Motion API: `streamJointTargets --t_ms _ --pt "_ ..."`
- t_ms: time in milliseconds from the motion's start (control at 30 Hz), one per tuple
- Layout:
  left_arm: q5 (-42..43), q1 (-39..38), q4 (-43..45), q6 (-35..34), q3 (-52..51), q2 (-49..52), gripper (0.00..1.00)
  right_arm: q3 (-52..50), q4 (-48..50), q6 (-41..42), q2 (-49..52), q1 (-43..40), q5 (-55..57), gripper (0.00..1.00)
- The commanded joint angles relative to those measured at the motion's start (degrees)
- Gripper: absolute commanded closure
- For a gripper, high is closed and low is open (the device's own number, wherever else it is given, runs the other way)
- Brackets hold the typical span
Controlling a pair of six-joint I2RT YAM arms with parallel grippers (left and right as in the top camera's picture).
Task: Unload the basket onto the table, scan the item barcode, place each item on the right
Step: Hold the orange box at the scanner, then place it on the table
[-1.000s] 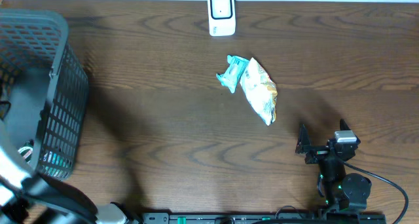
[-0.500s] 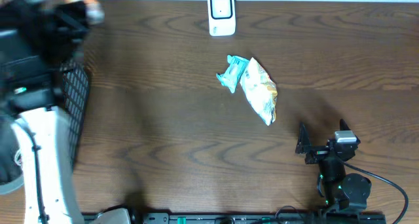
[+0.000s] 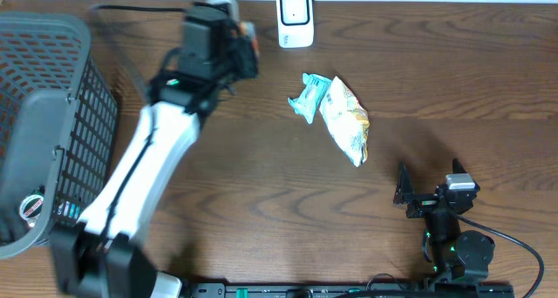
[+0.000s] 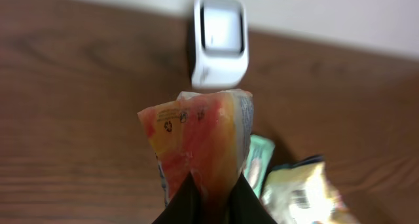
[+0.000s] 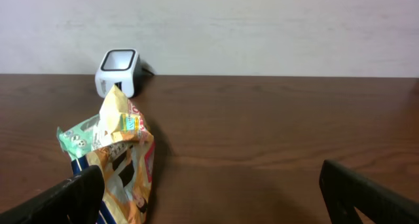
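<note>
The item is an orange and yellow snack packet (image 4: 200, 142), and my left gripper (image 4: 213, 198) is shut on its lower edge. It hangs just in front of the white barcode scanner (image 4: 220, 40), whose window faces it. In the overhead view the left gripper (image 3: 242, 38) sits at the back of the table, a little left of the scanner (image 3: 295, 19). No barcode shows on the packet's visible face. My right gripper (image 3: 429, 178) stands open at the front right, and nothing lies between its fingers (image 5: 366, 198).
A teal packet (image 3: 309, 96) and a yellow snack bag (image 3: 346, 119) lie together mid-table, right of the left gripper. A grey mesh basket (image 3: 52, 115) with items inside stands at the far left edge. The white wall runs behind the scanner (image 5: 118, 70).
The left arm has swung from over the basket at the left across to the scanner, carrying the orange packet. The right arm has not moved.
</note>
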Motion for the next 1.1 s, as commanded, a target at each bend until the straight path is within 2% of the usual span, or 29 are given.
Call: streamJointTargets --t_ms 0,167,200,233,300,400,600,767,833,900,967,1067 --pt "-2.62 -2.49 1.81 1.73 0.09 7.19 0.93 -0.09 -0.20 -0.37 -0.35 0.44 0.26 0.01" --pt "-2.62 -3.80 5.79 1.70 0.09 14.69 0.92 -0.09 -0.20 -0.37 -0.35 0.44 0.26 0.01" --pt "-2.60 -3.80 6.45 1.70 0.09 15.76 0.85 -0.09 -0.20 -0.37 -0.35 0.44 0.26 0.01" --pt "-2.60 -3.87 7.37 1.68 0.09 17.53 0.75 -0.09 -0.20 -0.37 -0.35 0.44 0.26 0.01" --pt "-2.60 -3.87 7.69 1.68 0.09 18.71 0.74 -0.09 -0.20 -0.37 -0.35 0.44 0.26 0.01" --pt "-2.60 -3.85 7.67 1.70 0.09 19.19 0.50 -0.09 -0.20 -0.37 -0.35 0.44 0.26 0.01" --pt "-2.58 -3.85 8.76 1.70 0.13 18.10 0.49 -0.09 -0.20 -0.37 -0.35 0.44 0.26 0.01" --pt "-2.60 -2.64 8.72 1.75 0.33 12.17 0.49 -0.09 -0.20 -0.37 -0.35 0.44 0.26 0.01" --pt "-2.62 -0.66 8.70 1.75 0.33 6.82 0.42 -0.09 -0.20 -0.37 -0.35 0.44 0.26 0.01" --pt "-2.82 1.44 8.70 1.86 0.33 2.75 0.39 -0.09 -0.20 -0.37 -0.35 0.44 0.26 0.01" --pt "-2.80 4.37 8.68 3.63 0.33 -1.60 0.39 -0.09 -0.20 -0.37 -0.35 0.44 0.26 0.01" --pt "-2.82 12.17 7.72 5.16 0.33 -9.29 0.33 -0.09 -0.20 -0.37 -0.35 0.44 0.26 0.01"
